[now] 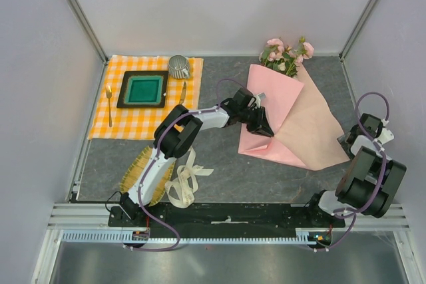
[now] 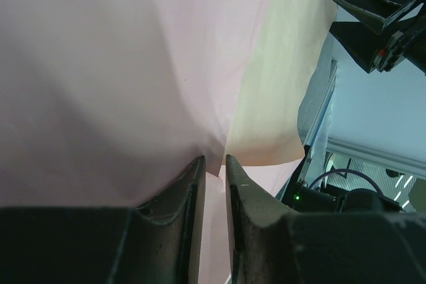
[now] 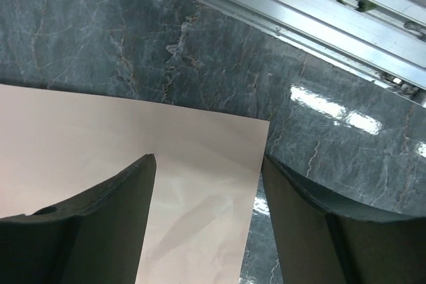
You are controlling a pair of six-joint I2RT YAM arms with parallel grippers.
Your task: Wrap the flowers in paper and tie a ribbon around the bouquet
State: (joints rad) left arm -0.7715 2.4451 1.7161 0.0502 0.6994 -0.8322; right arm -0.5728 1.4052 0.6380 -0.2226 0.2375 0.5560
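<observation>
Left fingers [image 1: 261, 126] are bearing down on the near end of the paper [image 1: 293, 114], which is lying folded into a rough cone around the flowers [image 1: 286, 51]. The blooms are poking out well beyond these fingers. Right fingers [image 1: 347, 143] are hovering at the sheet's loose flap on the far side. The ribbon [image 1: 186, 181] is lying loose on the counter [image 1: 233, 167], well to the left of the left fingers, so tying is not yet begun.

Seen from the left wrist, the fingers are nearly closed, pinching a fold of the pink sheet between their tips.

Seen from the right wrist, the fingers are standing wide apart and holding nothing, with the flap's corner lying flat just beneath them. Wrapping is looking roughly half done, with that flap waiting to be folded over.
</observation>
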